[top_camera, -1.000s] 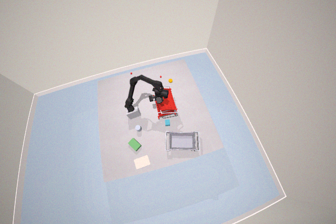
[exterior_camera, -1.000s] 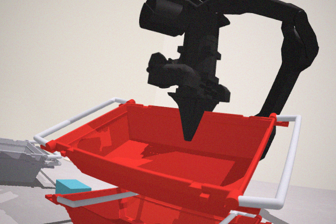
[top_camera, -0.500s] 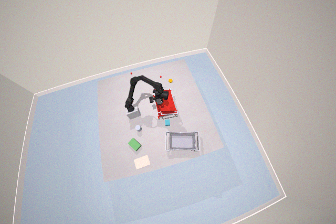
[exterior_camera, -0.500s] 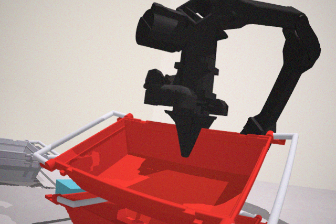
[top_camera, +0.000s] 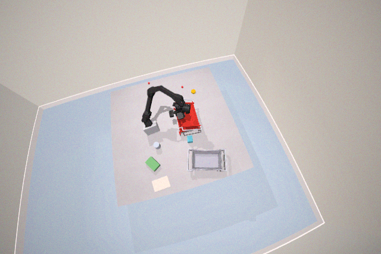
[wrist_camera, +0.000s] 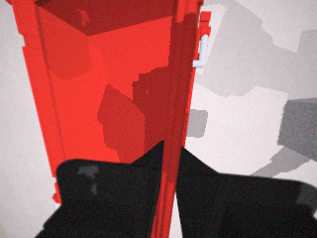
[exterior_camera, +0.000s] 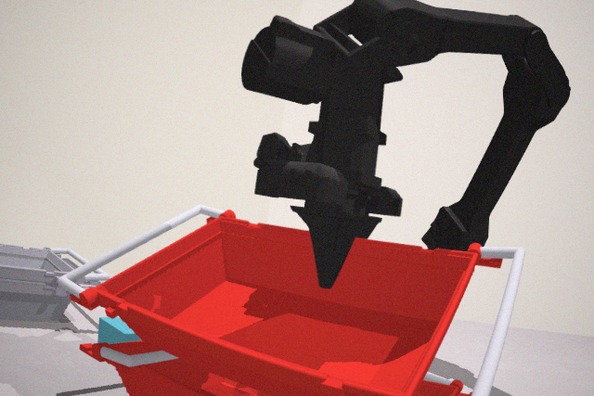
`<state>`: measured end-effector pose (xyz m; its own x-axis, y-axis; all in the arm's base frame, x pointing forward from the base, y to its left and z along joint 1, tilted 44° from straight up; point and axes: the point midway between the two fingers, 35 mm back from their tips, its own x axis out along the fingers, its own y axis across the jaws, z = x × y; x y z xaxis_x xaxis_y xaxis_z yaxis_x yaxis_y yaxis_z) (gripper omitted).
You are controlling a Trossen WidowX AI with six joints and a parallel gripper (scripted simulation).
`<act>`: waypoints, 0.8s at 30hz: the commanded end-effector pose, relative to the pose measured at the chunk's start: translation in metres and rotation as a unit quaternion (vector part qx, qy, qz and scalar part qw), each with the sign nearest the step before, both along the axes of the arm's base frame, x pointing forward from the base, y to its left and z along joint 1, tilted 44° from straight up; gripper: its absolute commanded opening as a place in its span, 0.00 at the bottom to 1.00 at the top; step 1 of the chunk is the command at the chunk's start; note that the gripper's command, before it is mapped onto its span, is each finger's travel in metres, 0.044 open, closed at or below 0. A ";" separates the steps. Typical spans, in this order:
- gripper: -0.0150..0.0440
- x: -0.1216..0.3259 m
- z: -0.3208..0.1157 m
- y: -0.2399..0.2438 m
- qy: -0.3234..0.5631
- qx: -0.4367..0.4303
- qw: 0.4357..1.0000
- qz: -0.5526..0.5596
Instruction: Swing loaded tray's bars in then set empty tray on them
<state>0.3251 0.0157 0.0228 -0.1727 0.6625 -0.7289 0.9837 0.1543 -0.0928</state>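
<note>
The empty red tray [top_camera: 193, 116] [exterior_camera: 407, 276] [wrist_camera: 45, 109] is above the loaded red tray [exterior_camera: 144, 379], and its own wire bars stick out past its ends. My gripper [top_camera: 175, 115] [exterior_camera: 327, 282] [wrist_camera: 168, 145] points down and is shut on one long side wall of the empty tray, with one finger inside. Between the trays, one bar [exterior_camera: 136, 359] of the loaded tray shows turned inward near the left end. Part of its other bar [exterior_camera: 436, 376] shows at the lower right. The load is hidden, and I cannot tell whether the empty tray touches the bars.
A cyan block [top_camera: 189, 138] [exterior_camera: 110, 331] lies just off the trays' end. A grey tray [top_camera: 205, 169] [exterior_camera: 29, 304] stands beyond it. A pale cup [top_camera: 156, 145], a green block [top_camera: 152, 163], a beige sheet [top_camera: 161, 183] and a yellow disc [top_camera: 193, 91] lie around.
</note>
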 end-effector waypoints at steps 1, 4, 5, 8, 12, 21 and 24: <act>0.25 -0.001 0.001 0.001 -0.007 0.000 1.000 -0.002; 0.25 -0.003 0.000 0.002 -0.007 0.000 1.000 -0.002; 0.25 -0.004 -0.001 0.003 -0.007 0.000 1.000 -0.002; 0.25 -0.007 -0.004 0.005 -0.007 0.000 1.000 -0.002; 0.25 -0.010 -0.006 0.006 -0.007 0.000 1.000 -0.002; 0.25 -0.016 -0.011 0.011 -0.007 0.000 1.000 -0.002; 0.25 -0.017 -0.012 0.012 -0.007 0.000 1.000 -0.002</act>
<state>0.3115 0.0237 0.0121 -0.1524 0.6666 -0.7296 0.9870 0.1408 -0.0775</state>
